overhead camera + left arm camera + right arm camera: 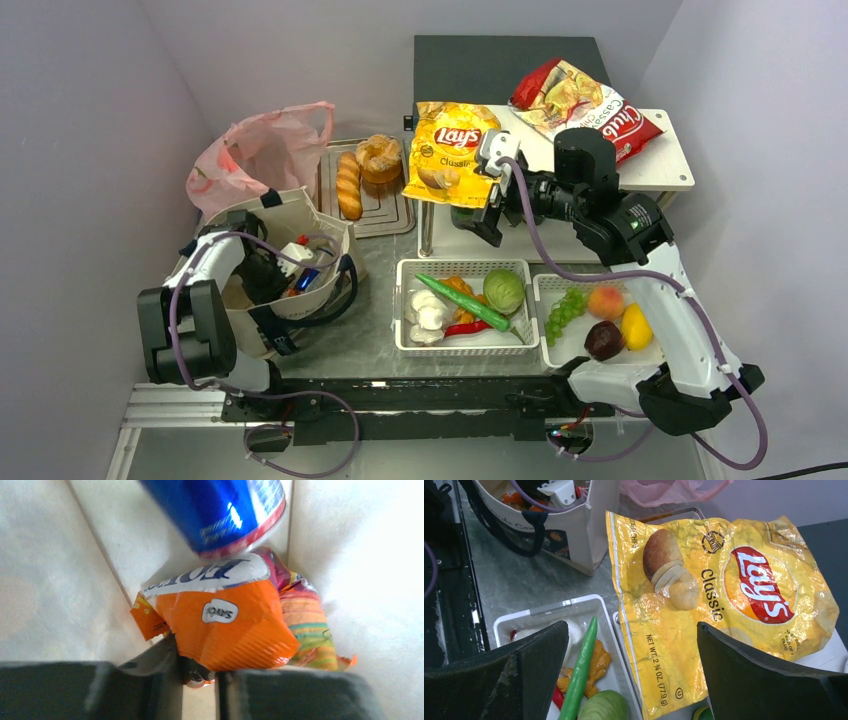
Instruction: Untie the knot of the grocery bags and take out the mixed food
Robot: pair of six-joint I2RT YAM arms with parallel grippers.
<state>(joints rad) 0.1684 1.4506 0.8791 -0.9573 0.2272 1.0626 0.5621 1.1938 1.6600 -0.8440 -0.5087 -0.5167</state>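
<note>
In the top view the tote [296, 205] stands at centre left on the table [375, 300], with the carrier bag [255, 155] behind it toward the upper left. To their right a tray [385, 215] holds the baguette [348, 185], the bun [380, 155] on its right. The Lay's bag [455, 150] overhangs the left end of the raised board [660, 160], and the Cassava chips bag [590, 105] lies behind. At lower centre the vegetable basket [460, 266] sits left of the fruit basket [570, 352].
</note>
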